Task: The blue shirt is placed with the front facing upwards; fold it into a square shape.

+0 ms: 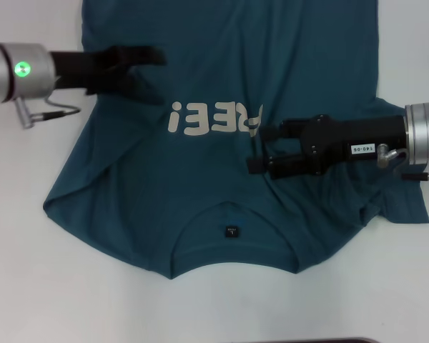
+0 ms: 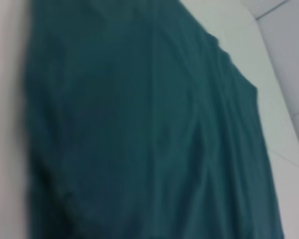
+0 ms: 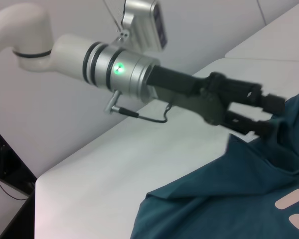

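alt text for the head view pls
A blue shirt lies front-up on a white table, collar nearest the camera. The left gripper reaches over its left side; the right gripper sits over the chest lettering.

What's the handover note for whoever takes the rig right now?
Left pincer: over the shirt's left side, fingers open, seen best in the right wrist view.
Right pincer: above the chest lettering; open.
Blue shirt: front up on the white table, collar toward the robot, its left side creased, right sleeve rumpled.
Done: no completed fold visible.
Left: fold both sides in, then fold up to a square.
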### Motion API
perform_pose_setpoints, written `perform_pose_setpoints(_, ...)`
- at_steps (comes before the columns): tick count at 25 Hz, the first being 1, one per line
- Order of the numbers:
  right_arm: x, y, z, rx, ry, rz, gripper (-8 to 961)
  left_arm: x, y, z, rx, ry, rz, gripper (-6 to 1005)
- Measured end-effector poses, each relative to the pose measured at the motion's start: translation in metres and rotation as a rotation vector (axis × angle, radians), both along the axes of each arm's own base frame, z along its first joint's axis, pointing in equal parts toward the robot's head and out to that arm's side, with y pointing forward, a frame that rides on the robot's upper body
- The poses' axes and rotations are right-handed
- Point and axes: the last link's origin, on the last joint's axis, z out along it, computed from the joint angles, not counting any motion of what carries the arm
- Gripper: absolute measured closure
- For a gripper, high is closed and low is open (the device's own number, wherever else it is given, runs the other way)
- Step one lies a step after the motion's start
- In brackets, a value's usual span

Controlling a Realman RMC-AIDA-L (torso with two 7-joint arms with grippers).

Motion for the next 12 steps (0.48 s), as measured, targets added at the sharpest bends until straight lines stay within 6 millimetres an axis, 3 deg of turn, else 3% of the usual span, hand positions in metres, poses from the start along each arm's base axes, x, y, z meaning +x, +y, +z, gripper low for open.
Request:
perform_pose_setpoints(5,-0.001,0.0,-0.001,-0.001,0.002,0.001,40,0.019,0.004,-0.006,-0.006,-0.01,-0.072,141)
perform_pose_setpoints(12,-0.001,0.0,-0.001,-0.001,0.002,0.001,40,-0.005,-0.009,0.017,0.045,-0.05,-0.001,140)
